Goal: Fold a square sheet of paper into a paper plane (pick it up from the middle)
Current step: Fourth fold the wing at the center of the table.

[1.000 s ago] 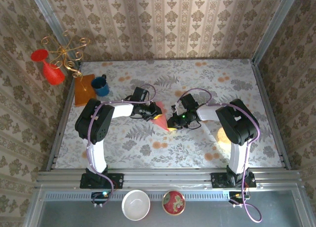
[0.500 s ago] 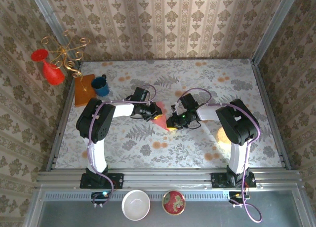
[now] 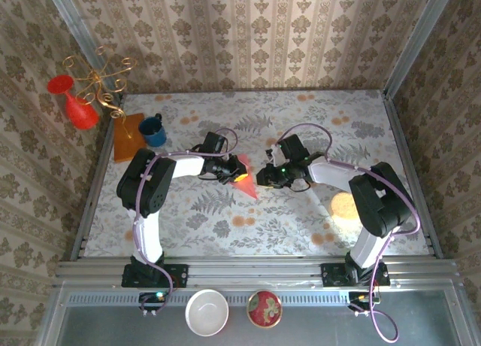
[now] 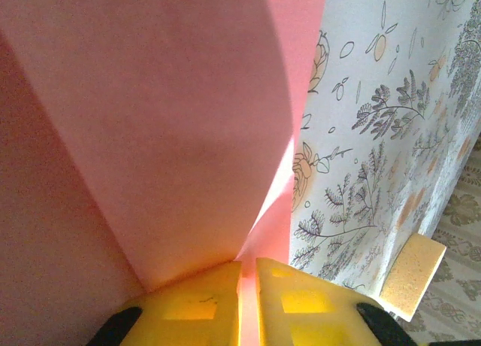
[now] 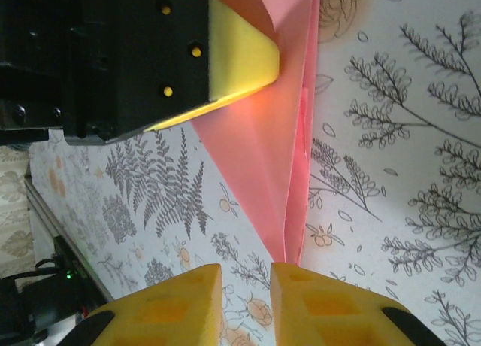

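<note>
The salmon-pink paper, folded into a narrow pointed paper plane (image 3: pixel 244 182), lies at the table's middle with its tip toward the near side. My left gripper (image 3: pixel 231 171) is shut on its wide end. In the left wrist view the yellow fingers (image 4: pixel 203 301) pinch a layer of the paper (image 4: pixel 165 120), which fans out above them. My right gripper (image 3: pixel 264 179) stands just right of the tip. In the right wrist view this gripper (image 5: pixel 246 282) is open with tablecloth showing in the gap, and the paper's tip (image 5: pixel 293 241) ends just above one finger. The left gripper's finger (image 5: pixel 240 56) presses on the paper.
A blue mug (image 3: pixel 154 130) and an orange-brown board (image 3: pixel 128 135) sit at the far left. A red vase (image 3: pixel 79 109) and a gold wire stand (image 3: pixel 101 79) are beyond them. Two bowls (image 3: pixel 207 312) (image 3: pixel 264 308) rest below the near rail.
My right gripper has opened off the paper's tip and drawn back, its arm swinging out to the right. The left gripper keeps its hold, and the paper stayed in place.
</note>
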Robot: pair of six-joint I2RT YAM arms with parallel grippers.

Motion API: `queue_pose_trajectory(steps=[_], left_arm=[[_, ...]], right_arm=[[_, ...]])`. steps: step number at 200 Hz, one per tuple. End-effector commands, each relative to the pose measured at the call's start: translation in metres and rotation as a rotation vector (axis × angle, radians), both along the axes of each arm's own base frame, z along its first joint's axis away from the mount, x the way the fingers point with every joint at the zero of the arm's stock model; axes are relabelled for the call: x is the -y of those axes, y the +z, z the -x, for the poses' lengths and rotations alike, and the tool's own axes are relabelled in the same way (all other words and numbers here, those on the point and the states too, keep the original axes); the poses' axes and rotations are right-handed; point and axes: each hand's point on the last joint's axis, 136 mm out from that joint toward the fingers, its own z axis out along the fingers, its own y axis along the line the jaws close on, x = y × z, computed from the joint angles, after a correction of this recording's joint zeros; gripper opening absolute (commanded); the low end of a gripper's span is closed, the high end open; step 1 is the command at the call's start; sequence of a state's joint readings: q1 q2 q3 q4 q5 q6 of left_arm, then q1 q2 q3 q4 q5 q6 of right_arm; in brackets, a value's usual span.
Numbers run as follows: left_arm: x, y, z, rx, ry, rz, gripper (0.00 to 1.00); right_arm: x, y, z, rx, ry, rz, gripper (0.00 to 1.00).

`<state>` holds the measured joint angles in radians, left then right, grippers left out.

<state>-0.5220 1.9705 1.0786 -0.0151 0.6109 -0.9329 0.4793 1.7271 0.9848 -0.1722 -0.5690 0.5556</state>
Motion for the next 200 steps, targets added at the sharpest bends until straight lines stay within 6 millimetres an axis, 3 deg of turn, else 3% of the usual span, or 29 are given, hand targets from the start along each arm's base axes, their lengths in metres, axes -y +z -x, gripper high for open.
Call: queue_pose_trajectory(steps=[1,62,200], left_arm=[[-0.013,-0.026,0.008,-0.059,0.003,-0.073,0.14],[-0.013,-0.028,0.009,-0.065,0.001,-0.073,0.14],[-0.015,-0.036,0.014,-0.090,0.001,-0.084,0.14]], right_arm=[[-0.009,-0.003,-0.003,-0.004,0.001,0.044,0.21],[-0.040,-0.021,-0.004,-0.054,0.044,0.055,0.13],[-0.033,-0.061,0.010,-0.206,0.009,0.008,0.11]])
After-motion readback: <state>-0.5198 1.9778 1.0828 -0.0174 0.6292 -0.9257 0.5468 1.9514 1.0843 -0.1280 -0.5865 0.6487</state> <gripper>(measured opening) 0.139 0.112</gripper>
